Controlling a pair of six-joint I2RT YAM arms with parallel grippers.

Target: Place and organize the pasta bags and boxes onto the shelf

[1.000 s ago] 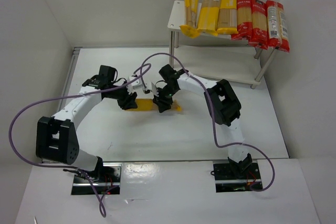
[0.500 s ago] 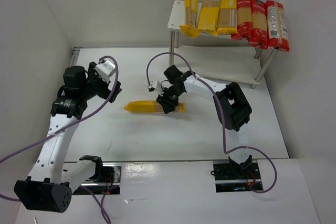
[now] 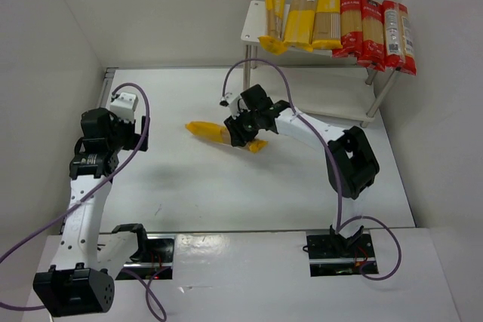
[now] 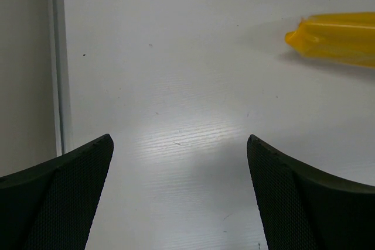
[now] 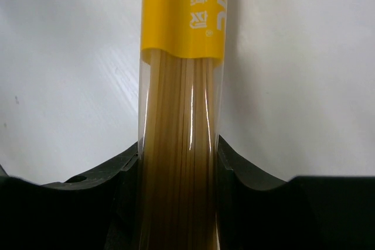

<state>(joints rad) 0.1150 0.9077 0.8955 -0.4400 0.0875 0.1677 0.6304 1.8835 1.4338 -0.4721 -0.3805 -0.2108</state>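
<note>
A yellow pasta bag [image 3: 211,131] hangs just above the table's middle, tilted, with my right gripper [image 3: 240,130] shut on its clear part; tan spaghetti shows between the fingers [image 5: 234,171] in the right wrist view, the pasta bag [image 5: 180,86] running up the frame. My left gripper [image 3: 130,127] is open and empty, pulled back to the table's left side; its wrist view shows the bag's yellow end [image 4: 334,39] far off at upper right. The white shelf [image 3: 253,28] at the back right carries several yellow and red packets [image 3: 339,24] side by side on its top board.
The shelf's lower board [image 3: 332,99] is bare. White walls enclose the table on the left, back and right. A purple cable [image 3: 256,65] loops over the right arm, and another trails from the left arm [image 3: 83,186].
My left gripper let go of the bag, opened and drew back left. The right gripper kept its hold, lifted the bag and turned it, shifting slightly toward the shelf.
</note>
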